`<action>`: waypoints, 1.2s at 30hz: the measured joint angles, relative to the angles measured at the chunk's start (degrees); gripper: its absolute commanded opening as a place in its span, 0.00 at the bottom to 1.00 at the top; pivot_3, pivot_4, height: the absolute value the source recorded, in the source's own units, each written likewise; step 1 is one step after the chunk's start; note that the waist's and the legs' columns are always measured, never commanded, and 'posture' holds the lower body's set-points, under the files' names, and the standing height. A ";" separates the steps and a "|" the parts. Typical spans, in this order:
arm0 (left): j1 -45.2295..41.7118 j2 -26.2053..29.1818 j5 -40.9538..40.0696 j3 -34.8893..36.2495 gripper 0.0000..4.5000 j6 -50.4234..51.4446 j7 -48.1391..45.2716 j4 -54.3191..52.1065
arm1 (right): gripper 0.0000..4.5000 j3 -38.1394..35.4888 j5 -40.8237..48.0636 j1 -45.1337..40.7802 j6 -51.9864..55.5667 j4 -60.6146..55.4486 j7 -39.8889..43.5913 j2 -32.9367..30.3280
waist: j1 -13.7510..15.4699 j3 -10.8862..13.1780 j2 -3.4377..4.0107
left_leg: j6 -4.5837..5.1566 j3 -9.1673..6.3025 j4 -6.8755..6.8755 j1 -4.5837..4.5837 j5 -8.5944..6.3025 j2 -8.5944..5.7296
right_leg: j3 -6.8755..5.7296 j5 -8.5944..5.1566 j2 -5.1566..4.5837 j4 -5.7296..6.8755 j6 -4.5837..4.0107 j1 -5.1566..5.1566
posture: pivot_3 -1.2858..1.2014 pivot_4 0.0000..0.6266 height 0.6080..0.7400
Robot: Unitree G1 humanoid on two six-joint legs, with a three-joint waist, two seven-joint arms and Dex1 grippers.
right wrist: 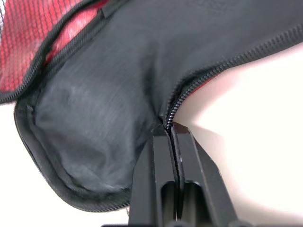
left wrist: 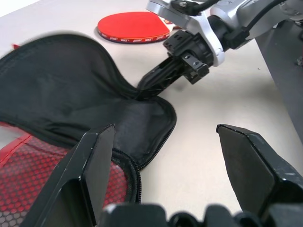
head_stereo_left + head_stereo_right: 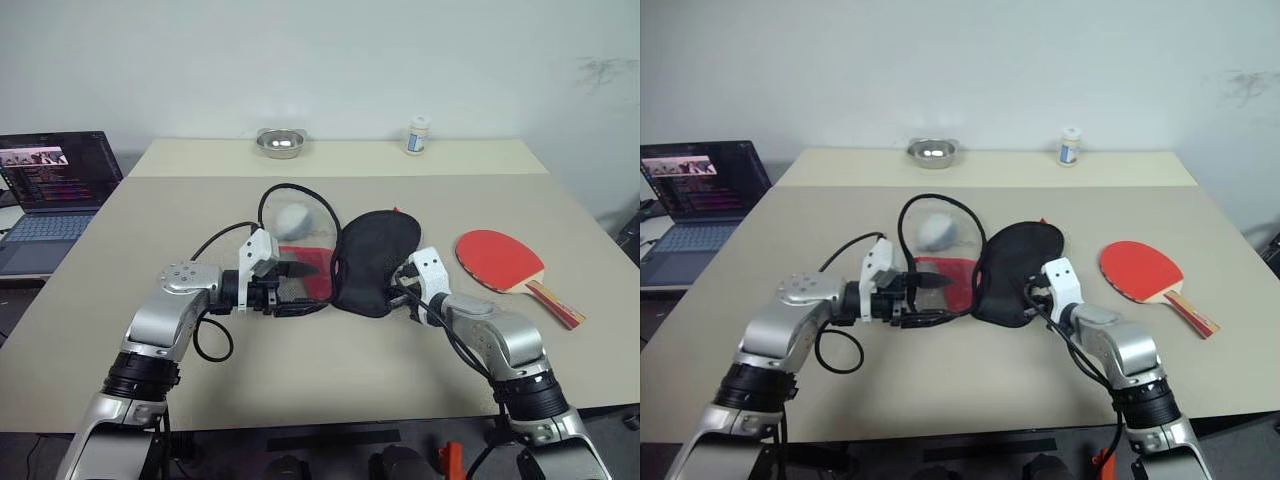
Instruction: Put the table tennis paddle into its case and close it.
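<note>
Two halves of the case (image 3: 372,262) lie spread open on the table (image 3: 300,370), the black half toward the right arm and the red mesh half toward the left. The right gripper (image 1: 171,130) is clenched on the zipper edge of the black half, its two fingers pressed together with the trim pinched between them. The left gripper (image 2: 165,165) is released, its fingers (image 2: 92,161) standing wide apart just above the red mesh half near the narrow end; whether either finger touches the fabric is hard to tell from here. A small white ball (image 3: 293,219) rests at the far end of the red half, seemingly under the mesh.

The paddle (image 3: 505,262) lies flat on the table to the right of the case, apart from it, red face up, its striped handle pointing toward the table's right front edge.

At the far edge stand a metal bowl (image 3: 281,142) and a small white bottle (image 3: 418,135). An open laptop (image 3: 50,190) sits on a separate surface to the left.
</note>
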 measured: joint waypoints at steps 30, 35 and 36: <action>-0.23 -2.22 0.22 -3.26 0.83 -2.68 -1.34 0.39 | 0.52 -7.76 1.12 0.91 5.08 -0.86 9.76 -13.17 | 0.20 0.02 -0.01 | 0.00 0.01 -0.14 -0.03 0.00 -0.08 | 0.02 -0.02 -0.04 -0.08 0.02 -0.04 | 0.52 0.24 1.00; -0.21 -2.75 0.11 -3.50 0.83 -1.65 -1.11 -0.21 | 0.93 -11.27 2.75 2.08 5.31 -4.30 13.00 -19.24 | 0.31 0.03 -0.01 | 0.00 0.01 -0.15 -0.05 0.00 -0.10 | 0.02 -0.03 -0.05 -0.13 0.03 -0.03 | 0.52 0.24 1.00; -0.22 -2.86 0.03 -3.49 0.83 -1.39 -0.91 -0.61 | 0.99 -12.78 3.23 2.48 5.36 -5.21 13.94 -20.91 | 0.31 0.03 -0.01 | 0.00 0.01 -0.15 -0.05 0.00 -0.10 | 0.02 -0.03 -0.05 -0.14 0.04 -0.03 | 0.52 0.24 1.00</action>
